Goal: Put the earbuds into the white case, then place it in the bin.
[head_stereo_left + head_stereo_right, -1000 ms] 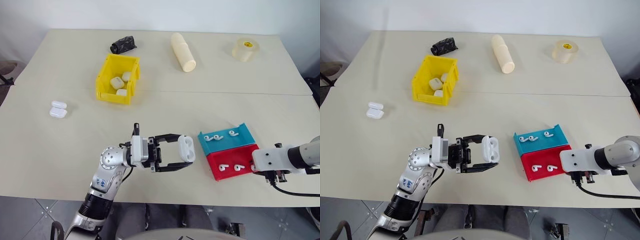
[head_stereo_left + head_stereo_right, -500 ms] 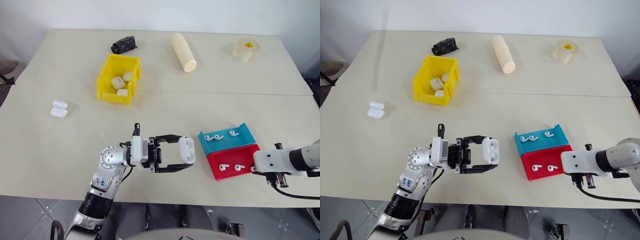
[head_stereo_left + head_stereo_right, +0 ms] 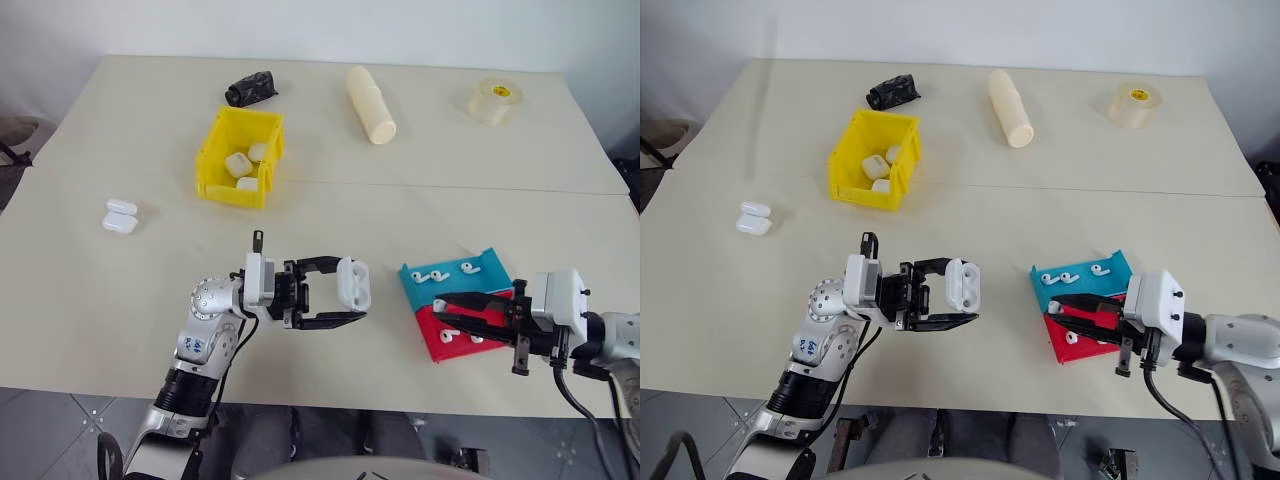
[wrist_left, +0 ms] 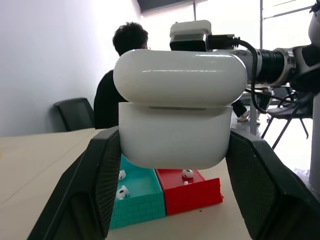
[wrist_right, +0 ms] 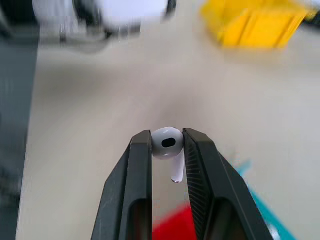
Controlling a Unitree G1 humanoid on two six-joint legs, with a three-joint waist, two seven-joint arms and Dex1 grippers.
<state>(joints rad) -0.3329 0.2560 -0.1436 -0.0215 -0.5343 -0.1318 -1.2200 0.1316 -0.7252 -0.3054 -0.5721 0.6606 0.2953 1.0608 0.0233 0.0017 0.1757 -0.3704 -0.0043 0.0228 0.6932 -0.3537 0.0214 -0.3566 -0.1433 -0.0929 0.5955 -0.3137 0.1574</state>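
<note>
My left gripper [image 3: 351, 292] is shut on the white case [image 3: 352, 280], held above the table's front middle; its lid looks lifted [image 4: 180, 70]. My right gripper [image 5: 167, 136] is shut on one white earbud [image 5: 168, 144], its stem hanging between the fingers. It points left over the red tray [image 3: 440, 350], a short gap from the case. More earbuds lie in the blue tray [image 3: 430, 275] and the red tray [image 3: 478, 338]. The yellow bin [image 3: 214, 168] stands at the back left with white cases [image 3: 238, 165] inside.
One more white case lies open on the table's left. A cream cylinder [image 3: 370, 103], a tape roll [image 3: 494, 101] and a black object [image 3: 250, 88] sit along the far side. A person [image 4: 122, 75] sits beyond the table.
My right arm has swung in from the table's right edge and risen, turning so its gripper now points left toward the case. The left gripper and case shifted slightly.
</note>
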